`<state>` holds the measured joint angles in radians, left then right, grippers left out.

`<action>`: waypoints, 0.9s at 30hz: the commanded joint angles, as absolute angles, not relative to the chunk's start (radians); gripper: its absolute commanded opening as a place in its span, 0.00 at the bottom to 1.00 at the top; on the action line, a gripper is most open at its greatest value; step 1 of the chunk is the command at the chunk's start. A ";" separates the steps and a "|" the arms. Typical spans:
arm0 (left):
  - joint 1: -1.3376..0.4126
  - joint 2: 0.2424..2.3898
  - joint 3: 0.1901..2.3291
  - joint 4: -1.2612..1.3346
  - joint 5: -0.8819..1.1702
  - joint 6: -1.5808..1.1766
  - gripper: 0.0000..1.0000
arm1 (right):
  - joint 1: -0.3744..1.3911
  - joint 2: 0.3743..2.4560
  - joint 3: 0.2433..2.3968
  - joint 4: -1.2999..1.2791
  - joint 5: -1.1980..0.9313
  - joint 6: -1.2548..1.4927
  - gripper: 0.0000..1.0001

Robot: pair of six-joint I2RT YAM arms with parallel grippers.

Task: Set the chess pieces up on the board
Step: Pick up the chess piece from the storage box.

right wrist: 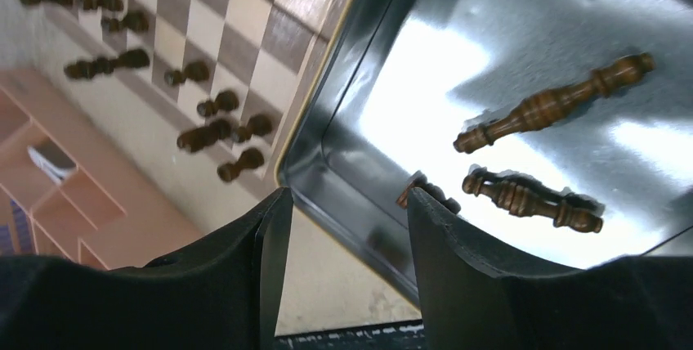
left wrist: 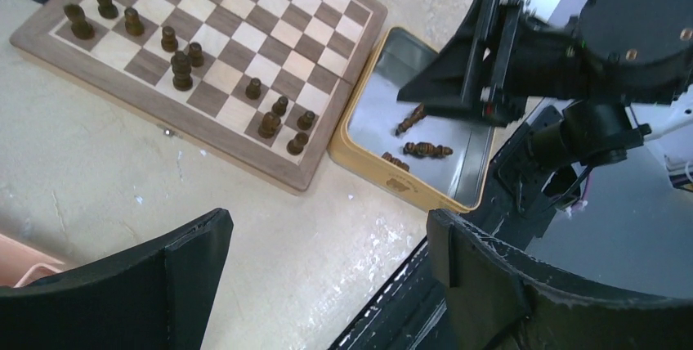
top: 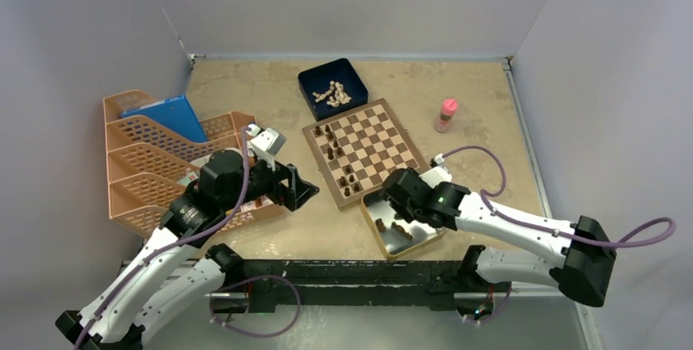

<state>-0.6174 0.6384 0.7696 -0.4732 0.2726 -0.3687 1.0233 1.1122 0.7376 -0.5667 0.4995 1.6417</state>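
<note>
Chess pieces point(right wrist: 531, 199) of dark wood lie just beyond the right gripper point(right wrist: 347, 203). Its jaws stand partway apart over the near corner of the silver tin point(right wrist: 339, 80), with nothing visibly clamped between them. A stub of 1 piece shows at the right fingertip point(right wrist: 441, 235), mostly hidden. The left gripper point(left wrist: 327, 227) is released wide and empty, hovering over bare table beside the board point(left wrist: 270, 6), where about 11 dark men stand upright along the near 2 rows.

The step in hand looks like lifting a man out of the tin. To do it well, I would shift deeper into the tin, clear of its wall. Then turn the wrist until the fingers cross the stem squarely, and close near the middle so the piece cannot pivot or skid on the shiny floor.

In the right wrist view both plainly seen pieces lie flat on their sides. The longer piece point(right wrist: 556, 105) has its long axis running diagonally, up toward the right. The shorter piece point(right wrist: 523, 195) lies nearly crosswise, sloping slightly down to the right. Which end is the base I cannot tell.
</note>
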 commanded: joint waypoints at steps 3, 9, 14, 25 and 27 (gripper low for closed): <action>-0.619 0.636 0.806 -0.482 0.290 -0.328 0.87 | 0.943 1.093 0.757 -0.672 0.502 1.762 0.57; -0.619 0.597 0.794 -0.471 0.276 -0.326 0.85 | 0.868 1.127 0.720 -0.706 0.471 1.826 0.53; -0.618 0.594 0.795 -0.477 0.265 -0.325 0.85 | 0.813 1.153 0.682 -0.708 0.452 1.872 0.52; -0.619 0.604 0.800 -0.482 0.273 -0.318 0.84 | 0.750 1.206 0.674 -0.730 0.432 1.881 0.54; -0.619 0.605 0.799 -0.481 0.271 -0.316 0.84 | 0.747 1.216 0.673 -0.722 0.421 1.878 0.55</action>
